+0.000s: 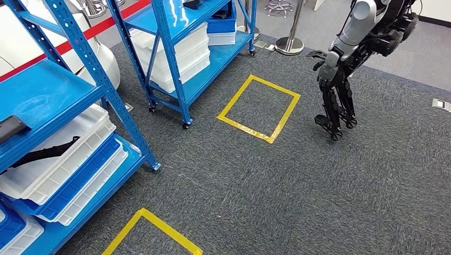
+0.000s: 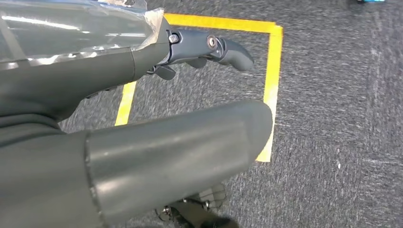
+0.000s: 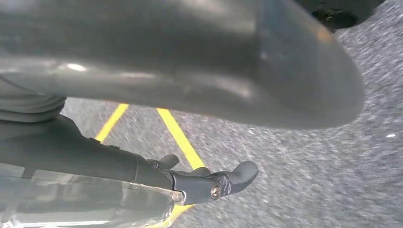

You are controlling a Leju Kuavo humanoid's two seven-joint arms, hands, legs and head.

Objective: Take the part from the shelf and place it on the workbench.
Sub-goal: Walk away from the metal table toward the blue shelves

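Grey flecked carpet (image 1: 319,186) covers the whole floor, and both wrist views look down on it. This suggests the arms hang at the robot's sides and the task is at its opening step: approaching the shelf, with nothing fetched yet.

The left hand (image 2: 142,142) holds nothing. Its thick thumb is well apart from the dark fingers (image 2: 228,50), with bare carpet and yellow tape showing between them. The right hand (image 3: 190,71) is the same, thumb wide of the fingers (image 3: 228,178) and nothing in its grasp.

The likely part (image 1: 48,151), a long black piece, lies in a white tray (image 1: 80,143) on the blue steel shelf (image 1: 48,90) at the near left. The tray sits on top of a stack of blue and white bins. A flat dark item (image 1: 10,127) rests on the deck above it, and I cannot tell what it is.

The next move probably calls for turning left and stepping to the rack. One open hand would then reach in under the upper deck and between the uprights, which leaves little room.

A second blue rack (image 1: 175,32) of white bins stands farther back. Two yellow tape squares mark the carpet, one far (image 1: 259,108) and one near (image 1: 151,228). Another silver and black robot (image 1: 340,69) stands at the far right, near a stanchion base (image 1: 290,45).
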